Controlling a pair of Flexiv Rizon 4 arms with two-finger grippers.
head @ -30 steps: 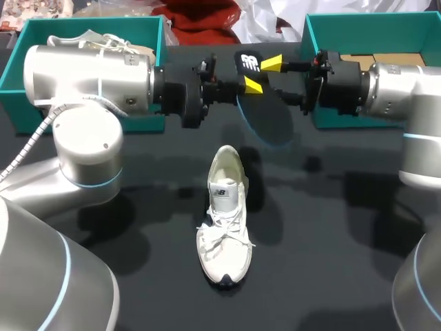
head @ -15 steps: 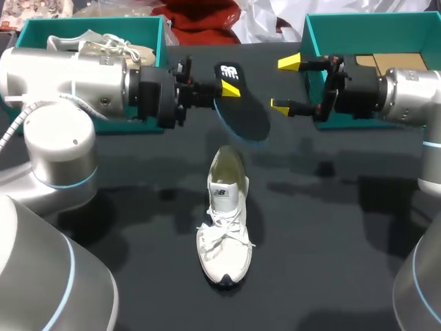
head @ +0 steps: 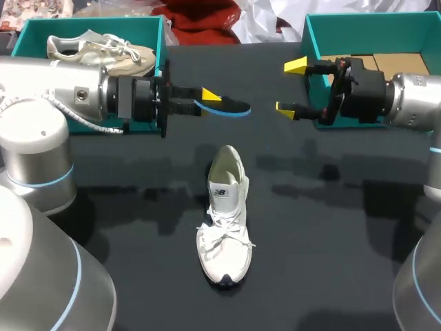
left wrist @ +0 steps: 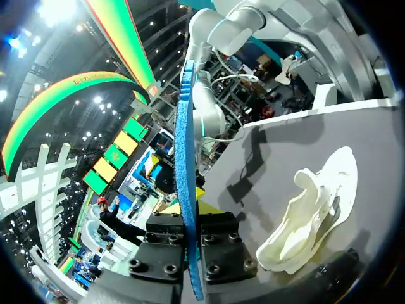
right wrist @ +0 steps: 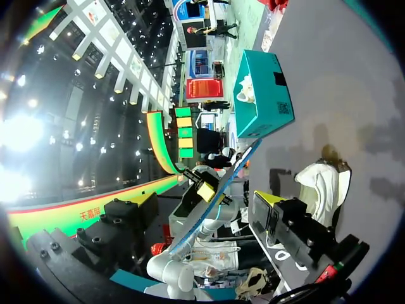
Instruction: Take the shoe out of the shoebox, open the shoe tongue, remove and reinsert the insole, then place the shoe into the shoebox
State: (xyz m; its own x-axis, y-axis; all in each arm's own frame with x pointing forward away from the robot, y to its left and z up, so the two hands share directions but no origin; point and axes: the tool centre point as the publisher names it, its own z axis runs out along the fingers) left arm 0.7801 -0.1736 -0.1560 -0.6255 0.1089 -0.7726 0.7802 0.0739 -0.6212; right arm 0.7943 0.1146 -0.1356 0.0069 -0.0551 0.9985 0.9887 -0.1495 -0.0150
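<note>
The white shoe (head: 224, 214) lies on the black table, toe toward the near edge, its opening facing up. My left gripper (head: 209, 98) is shut on the dark, blue-edged insole (head: 226, 106), holding it roughly level above the table, beyond the shoe's heel. In the left wrist view the insole (left wrist: 185, 164) stands edge-on between the jaws, with the shoe (left wrist: 310, 215) off to one side below. My right gripper (head: 292, 87) hangs open and empty, to the right of the insole and apart from it. In the right wrist view the shoe (right wrist: 323, 183) and the held insole (right wrist: 218, 196) lie ahead.
A teal shoebox (head: 89, 24) at the back left holds a second pale shoe (head: 96, 47). Another teal shoebox (head: 358, 27) at the back right contains brown paper, behind my right gripper. Bare black table (head: 331, 241) surrounds the shoe.
My right gripper let go of the insole, opened wide and drew back to the right. My left gripper pulled the insole leftward and turned it from tilted to nearly level.
</note>
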